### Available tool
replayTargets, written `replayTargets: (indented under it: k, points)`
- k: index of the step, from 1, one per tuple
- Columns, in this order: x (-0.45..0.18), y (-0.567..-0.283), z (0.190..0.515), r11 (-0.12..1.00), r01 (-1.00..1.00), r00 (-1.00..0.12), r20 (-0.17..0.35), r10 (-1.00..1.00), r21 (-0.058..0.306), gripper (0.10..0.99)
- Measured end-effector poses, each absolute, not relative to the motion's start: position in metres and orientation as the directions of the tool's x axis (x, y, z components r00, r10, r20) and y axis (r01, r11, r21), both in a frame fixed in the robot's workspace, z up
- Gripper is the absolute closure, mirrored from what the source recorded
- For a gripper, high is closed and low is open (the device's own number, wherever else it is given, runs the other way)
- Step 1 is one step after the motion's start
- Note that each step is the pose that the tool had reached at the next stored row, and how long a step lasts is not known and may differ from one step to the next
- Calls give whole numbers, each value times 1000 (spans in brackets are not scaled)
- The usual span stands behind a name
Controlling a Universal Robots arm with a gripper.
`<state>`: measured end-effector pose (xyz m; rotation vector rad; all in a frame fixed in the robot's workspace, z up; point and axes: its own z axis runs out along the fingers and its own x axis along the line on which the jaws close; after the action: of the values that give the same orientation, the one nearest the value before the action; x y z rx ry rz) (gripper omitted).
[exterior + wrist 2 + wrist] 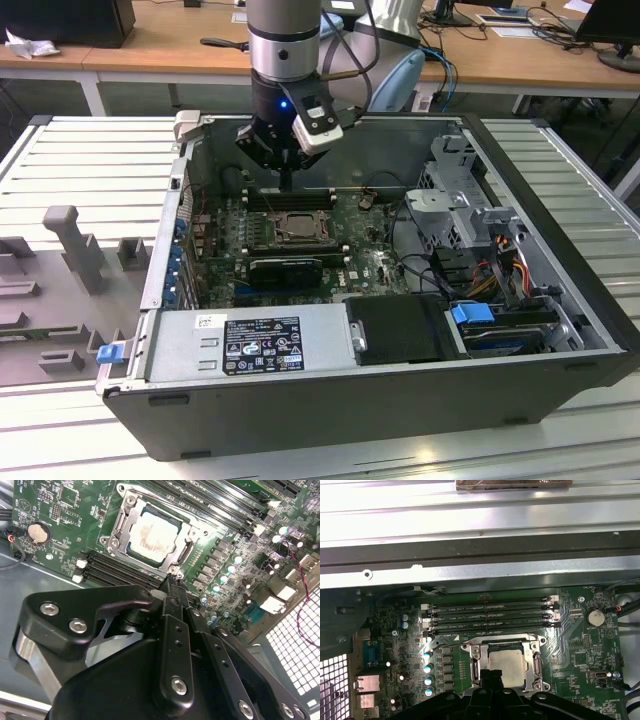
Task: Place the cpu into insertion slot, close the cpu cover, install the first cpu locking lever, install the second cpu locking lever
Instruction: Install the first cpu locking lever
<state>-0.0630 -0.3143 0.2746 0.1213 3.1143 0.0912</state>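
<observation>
Three views to go through. From the exterior view I see the gripper [287,182] hanging inside the open computer case [560,330], its tip just above the motherboard [375,262] beside the insertion slot [297,228], near the case's far wall. In the second wrist view the cpu [154,534] sits in the insertion slot [119,527] with the cpu cover [182,555] closed around it as a silvery frame — the gripper [172,587] looks clenched, fingers together and holding nothing, its tip right at the socket's edge next to the memory slots [120,572]. In the first wrist view the cpu [507,662] lies seated below the memory slots [490,617], with the gripper's [492,680] dark tip at the socket rim.
</observation>
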Motion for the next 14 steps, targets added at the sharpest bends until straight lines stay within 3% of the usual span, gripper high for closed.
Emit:
replayTargets:
  k: [14]
  points:
    - [-85, -314, 267, 997, 52, -998, -21, 53, 62, 980]
